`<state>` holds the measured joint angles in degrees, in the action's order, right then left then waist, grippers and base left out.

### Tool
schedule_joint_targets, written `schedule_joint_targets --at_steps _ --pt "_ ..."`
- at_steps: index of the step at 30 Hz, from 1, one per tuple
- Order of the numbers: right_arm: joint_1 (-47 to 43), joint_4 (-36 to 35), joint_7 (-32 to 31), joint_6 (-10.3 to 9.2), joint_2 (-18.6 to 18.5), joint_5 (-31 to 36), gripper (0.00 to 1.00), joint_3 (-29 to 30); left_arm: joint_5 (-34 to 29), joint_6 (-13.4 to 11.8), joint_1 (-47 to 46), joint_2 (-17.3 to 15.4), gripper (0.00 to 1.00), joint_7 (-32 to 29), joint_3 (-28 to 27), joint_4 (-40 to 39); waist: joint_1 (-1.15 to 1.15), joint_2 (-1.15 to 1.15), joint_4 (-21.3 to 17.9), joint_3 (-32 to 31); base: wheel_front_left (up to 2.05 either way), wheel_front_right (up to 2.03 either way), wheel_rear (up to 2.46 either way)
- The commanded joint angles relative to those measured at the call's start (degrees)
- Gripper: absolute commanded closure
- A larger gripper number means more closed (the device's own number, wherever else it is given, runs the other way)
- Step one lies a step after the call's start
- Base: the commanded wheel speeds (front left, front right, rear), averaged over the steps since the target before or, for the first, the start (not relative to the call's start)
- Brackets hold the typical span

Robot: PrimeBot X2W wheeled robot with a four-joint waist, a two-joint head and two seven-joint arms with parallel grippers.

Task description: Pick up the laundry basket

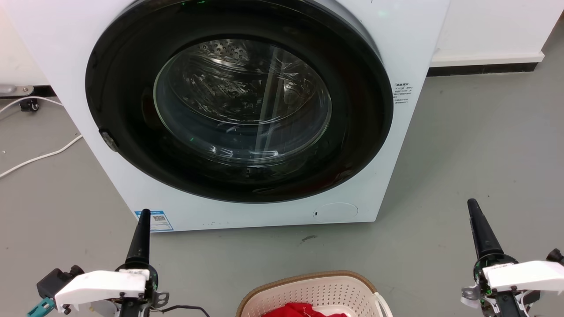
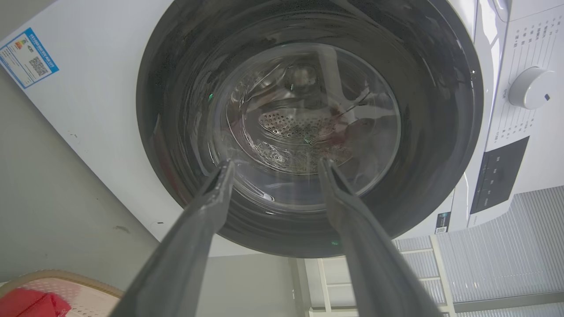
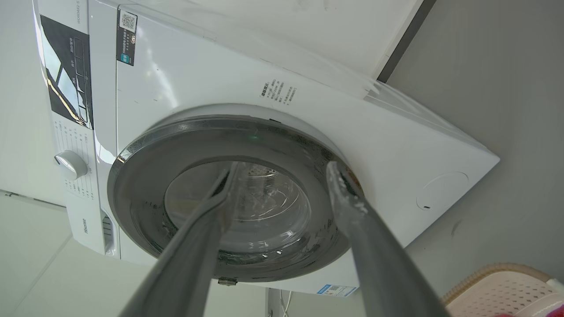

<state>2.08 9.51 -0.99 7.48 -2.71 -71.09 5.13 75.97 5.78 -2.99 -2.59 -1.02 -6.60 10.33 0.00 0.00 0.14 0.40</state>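
basket: laundry basket [image 1: 304,276] on floor [image 1: 462,154], near front of washing machine [image 1: 66,66], red cloth [image 1: 304,310] inside
left end effector [image 2: 276,164]: spread, empty, left of basket, apart from it
right end effector [image 3: 284,168]: spread, empty, right of basket, apart

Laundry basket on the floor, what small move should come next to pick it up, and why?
Probably lower both arms and bring them inward to the sides of the basket. It sits low between the left gripper and the right gripper; both are open, empty, clear of it, and point at the washer.
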Motion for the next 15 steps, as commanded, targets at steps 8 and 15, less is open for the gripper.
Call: schedule_joint_targets --at_steps 8,15 --pt "-0.19 -3.61 2.08 0.01 -0.21 12.11 0.00 -1.15 -10.29 -1.79 0.53 -0.22 0.00 2.12 1.78 -3.66 0.00 0.00 0.13 0.05 0.00 0.00 0.00" --pt "-0.97 -5.21 3.63 0.01 -0.22 20.58 0.00 -2.32 -17.00 -3.02 1.27 -0.24 0.00 3.63 3.04 -5.15 0.00 0.00 0.27 0.03 0.00 0.00 0.00"
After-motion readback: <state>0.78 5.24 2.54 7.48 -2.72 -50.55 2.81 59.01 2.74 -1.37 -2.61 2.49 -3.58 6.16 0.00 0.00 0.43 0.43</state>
